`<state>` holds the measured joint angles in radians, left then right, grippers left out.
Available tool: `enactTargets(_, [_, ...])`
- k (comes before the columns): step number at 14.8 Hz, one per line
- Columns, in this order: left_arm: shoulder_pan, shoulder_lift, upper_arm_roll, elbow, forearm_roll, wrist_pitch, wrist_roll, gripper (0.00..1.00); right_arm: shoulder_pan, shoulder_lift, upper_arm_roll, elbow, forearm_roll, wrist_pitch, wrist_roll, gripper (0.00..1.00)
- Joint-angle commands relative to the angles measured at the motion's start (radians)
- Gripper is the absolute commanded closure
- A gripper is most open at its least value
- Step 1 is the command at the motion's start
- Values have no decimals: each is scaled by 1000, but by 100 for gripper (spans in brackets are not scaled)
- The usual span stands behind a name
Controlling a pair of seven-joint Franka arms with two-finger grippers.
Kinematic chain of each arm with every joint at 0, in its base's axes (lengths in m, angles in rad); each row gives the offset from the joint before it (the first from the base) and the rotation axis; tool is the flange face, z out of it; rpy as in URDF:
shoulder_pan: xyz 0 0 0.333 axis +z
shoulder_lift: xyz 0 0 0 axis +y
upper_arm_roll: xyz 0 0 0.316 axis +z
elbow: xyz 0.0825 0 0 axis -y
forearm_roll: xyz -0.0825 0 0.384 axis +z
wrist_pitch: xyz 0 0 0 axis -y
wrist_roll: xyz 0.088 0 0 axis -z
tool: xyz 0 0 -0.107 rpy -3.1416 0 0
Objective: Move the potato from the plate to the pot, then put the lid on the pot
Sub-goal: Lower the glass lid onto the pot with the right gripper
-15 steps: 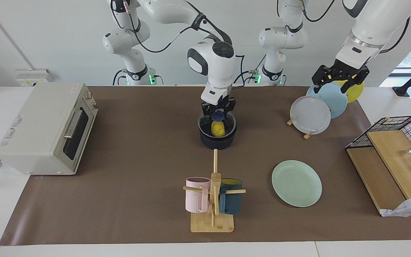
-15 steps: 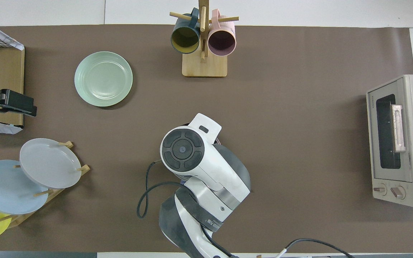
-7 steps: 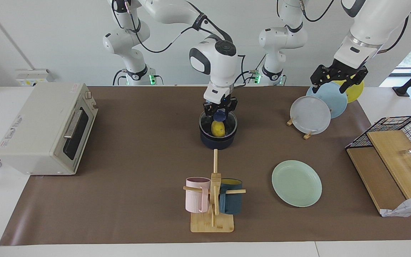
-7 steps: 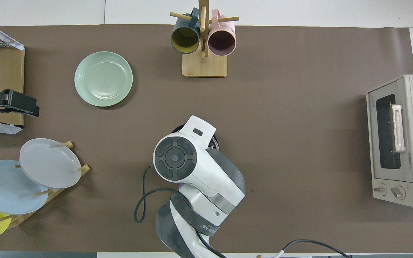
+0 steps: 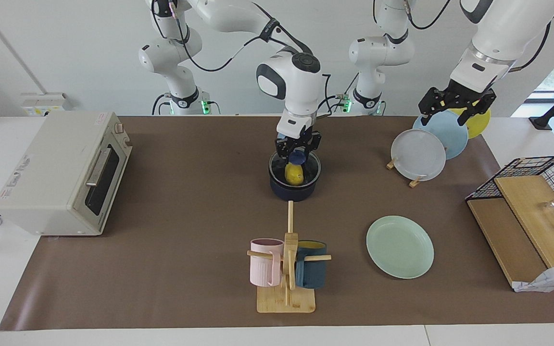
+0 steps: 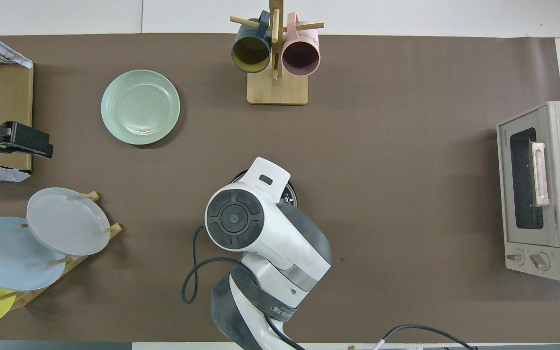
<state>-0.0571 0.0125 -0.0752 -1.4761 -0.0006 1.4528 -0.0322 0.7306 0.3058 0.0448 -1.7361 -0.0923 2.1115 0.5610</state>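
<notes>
The dark blue pot (image 5: 293, 189) stands in the middle of the table. The glass lid (image 5: 308, 169) lies on it, with its blue knob (image 5: 297, 156) on top. The yellow potato (image 5: 294, 175) shows through the glass inside the pot. My right gripper (image 5: 297, 146) is closed on the knob, with a finger on either side of it. In the overhead view the right arm hides all but a bit of the pot's rim (image 6: 289, 190). The mint-green plate (image 5: 399, 246) (image 6: 140, 107) lies bare. My left gripper (image 5: 455, 106) (image 6: 12, 141) waits open over the plate rack.
A mug tree (image 5: 287, 269) with a pink and a dark teal mug stands farther from the robots than the pot. A toaster oven (image 5: 63, 173) is at the right arm's end. A rack with grey, blue and yellow plates (image 5: 419, 154) and a wire basket (image 5: 532, 192) are at the left arm's end.
My right gripper still holds the lid's knob and has shifted slightly. The lid stays on the pot. The left arm has hardly moved.
</notes>
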Motion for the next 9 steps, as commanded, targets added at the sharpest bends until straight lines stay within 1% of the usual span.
enactTargets(1, [-9, -19, 12, -24, -12, 3, -2, 0, -4, 12, 1, -20, -20, 41, 8, 100])
enactTargets(9, [-6, -20, 14, -24, -13, 3, 3, 0, -8, 6, 1, -42, -18, 34, 2, 100])
